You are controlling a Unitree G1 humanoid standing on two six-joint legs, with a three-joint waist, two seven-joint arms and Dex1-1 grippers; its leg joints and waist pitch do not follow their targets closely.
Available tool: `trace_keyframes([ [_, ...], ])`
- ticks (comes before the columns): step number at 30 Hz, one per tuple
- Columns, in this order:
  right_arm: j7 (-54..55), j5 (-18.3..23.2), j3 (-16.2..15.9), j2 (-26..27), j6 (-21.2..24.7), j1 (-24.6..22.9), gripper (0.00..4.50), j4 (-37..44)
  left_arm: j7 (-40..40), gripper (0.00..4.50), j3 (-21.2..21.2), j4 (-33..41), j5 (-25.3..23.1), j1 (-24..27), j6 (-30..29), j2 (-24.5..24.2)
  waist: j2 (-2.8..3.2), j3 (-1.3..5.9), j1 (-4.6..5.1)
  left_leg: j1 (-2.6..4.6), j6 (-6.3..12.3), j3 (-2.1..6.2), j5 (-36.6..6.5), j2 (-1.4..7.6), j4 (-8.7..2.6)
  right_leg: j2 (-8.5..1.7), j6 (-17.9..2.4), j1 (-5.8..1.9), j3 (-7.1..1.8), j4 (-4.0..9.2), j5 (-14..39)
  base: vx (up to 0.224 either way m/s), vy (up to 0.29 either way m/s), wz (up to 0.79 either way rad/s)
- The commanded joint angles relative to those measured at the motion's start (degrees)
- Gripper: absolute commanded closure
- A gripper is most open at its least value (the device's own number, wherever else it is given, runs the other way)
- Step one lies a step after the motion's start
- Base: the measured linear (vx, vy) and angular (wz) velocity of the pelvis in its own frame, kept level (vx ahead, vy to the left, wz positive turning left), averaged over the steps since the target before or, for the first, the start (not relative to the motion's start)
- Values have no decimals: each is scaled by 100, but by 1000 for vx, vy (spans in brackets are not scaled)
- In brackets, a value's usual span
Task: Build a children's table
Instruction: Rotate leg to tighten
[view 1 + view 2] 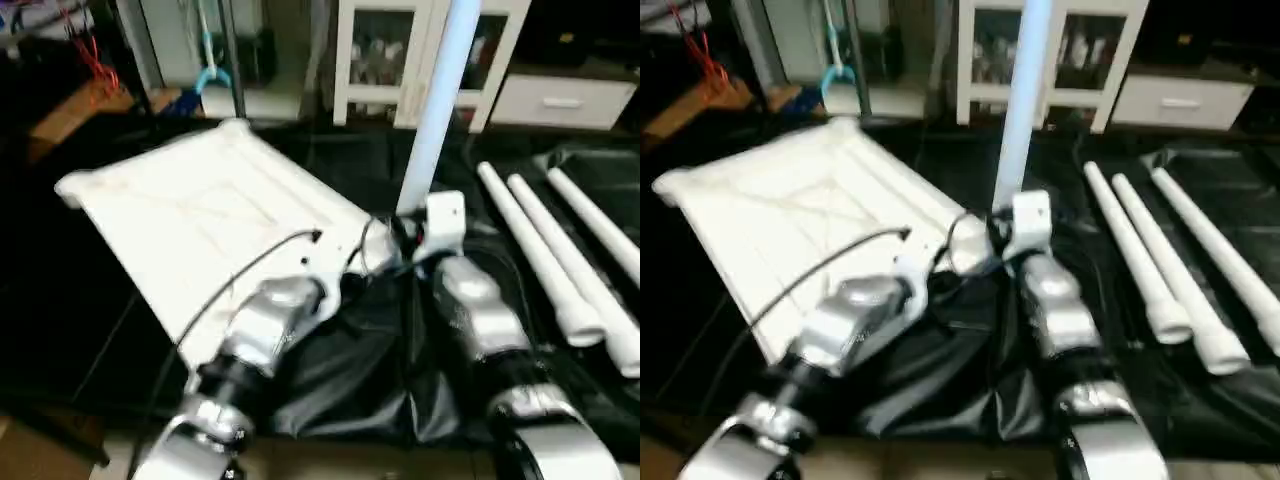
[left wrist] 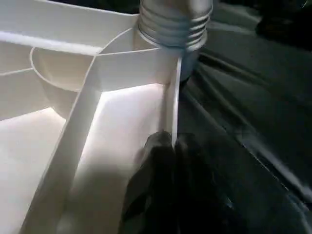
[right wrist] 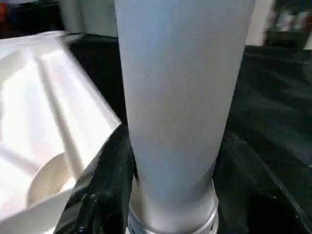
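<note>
Your white plastic square table top (image 1: 200, 225) lies upside down on the black sheet (image 1: 360, 370) covering the work surface, its ribbed underside facing up with the X of ribs faintly visible. It sits on your left of the scene, one corner pointing toward the robot's grippers.

At that near corner, one long white tubular leg (image 1: 440, 110) stands upright, leaning slightly, with its lower end at the round corner socket (image 2: 146, 46). In the left wrist view you can see the leg's threaded end (image 2: 173, 24) at the mouth of the socket, threads still exposed above the rim.

Your right gripper (image 3: 146, 190) is closed around this standing leg just above the threads; one black finger (image 3: 105, 185) shows pressed against the tube's side in the right wrist view, and the tube sits between the jaws.

Your left gripper (image 2: 168, 161) is pinched on the thin side wall (image 2: 173, 97) of the table top, just beside the socketed corner. Its black fingers (image 2: 151, 180) sit one on either side of the wall, drawn nearly together.

Three more white tubular legs (image 1: 570, 260) lie on the black sheet to your right, side by side and well apart from the table top, their ends pointing toward the robot.

Behind the work surface you have a white glass-door cabinet (image 1: 385, 55) and a white drawer unit (image 1: 560, 100) against the back.
</note>
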State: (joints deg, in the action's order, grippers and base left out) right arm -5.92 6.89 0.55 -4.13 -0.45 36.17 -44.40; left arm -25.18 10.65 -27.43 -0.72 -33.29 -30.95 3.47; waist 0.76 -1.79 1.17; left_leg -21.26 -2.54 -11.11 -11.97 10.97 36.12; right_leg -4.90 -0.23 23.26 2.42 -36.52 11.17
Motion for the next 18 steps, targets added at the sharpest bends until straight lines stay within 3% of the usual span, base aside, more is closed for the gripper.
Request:
trace_keyframes([
  [1,-74,-161,-362,598,3,-76,259,-536,215,450,-94,179,130,-402,291,227,-128,425,-53,-34,575,83,-344,81,-330,-225,-1390,-340,-145,404,158,0,0,0],
  [2,-149,-148,-342,626,-98,-44,259,-545,200,450,-115,190,128,-390,261,201,-105,433,-65,-31,767,77,-155,88,-313,-224,-1488,-339,-135,374,-154,0,0,0],
  [5,-774,-24,-338,658,-358,-47,259,-481,164,450,-104,191,28,-314,299,54,-111,428,-75,-37,966,72,-51,105,-308,-232,-1591,-346,-123,358,-361,0,0,0],
  [6,-917,2,-324,661,-439,-50,224,-476,151,450,-117,184,20,-297,310,32,-108,420,-72,-39,1003,74,-63,113,-311,-236,-1615,-350,-120,362,-314,0,0,0],
  [7,-1008,-60,-380,599,-512,-70,189,-420,100,450,-66,192,-40,-267,395,-47,-99,412,-71,-27,996,73,-121,119,-314,-240,-1629,-343,-119,374,-205,0,0,0],
  [12,-1503,106,-460,262,-529,-392,154,332,-371,450,241,317,-190,-64,785,-513,-96,384,-64,-25,888,91,-391,141,-347,-242,-1515,-353,-124,426,207,0,0,0],
  [14,-1719,167,-492,90,-473,-578,132,732,-600,450,331,402,-227,46,894,-715,-68,409,-67,-6,880,101,-231,171,-340,-242,-1596,-346,-134,365,-143,0,0,0],
  [15,-2096,267,-592,-247,-282,-876,132,1372,-889,450,376,512,-242,209,1000,-1004,-68,405,-85,2,892,104,-164,169,-344,-227,-1618,-355,-130,365,-250,0,0,0],
  [16,-2379,363,-665,-451,-119,-1033,110,1719,-1155,450,445,600,-242,318,1182,-1196,-29,400,-113,14,937,104,-123,183,-344,-222,-1628,-337,-133,355,-360,0,0,0],
  [18,-3034,671,-734,-830,323,-1308,98,2328,-1747,450,575,818,-178,542,1522,-1555,-28,401,-187,16,1004,114,-30,196,-346,-223,-1604,-356,-148,333,-567,0,0,0],
])
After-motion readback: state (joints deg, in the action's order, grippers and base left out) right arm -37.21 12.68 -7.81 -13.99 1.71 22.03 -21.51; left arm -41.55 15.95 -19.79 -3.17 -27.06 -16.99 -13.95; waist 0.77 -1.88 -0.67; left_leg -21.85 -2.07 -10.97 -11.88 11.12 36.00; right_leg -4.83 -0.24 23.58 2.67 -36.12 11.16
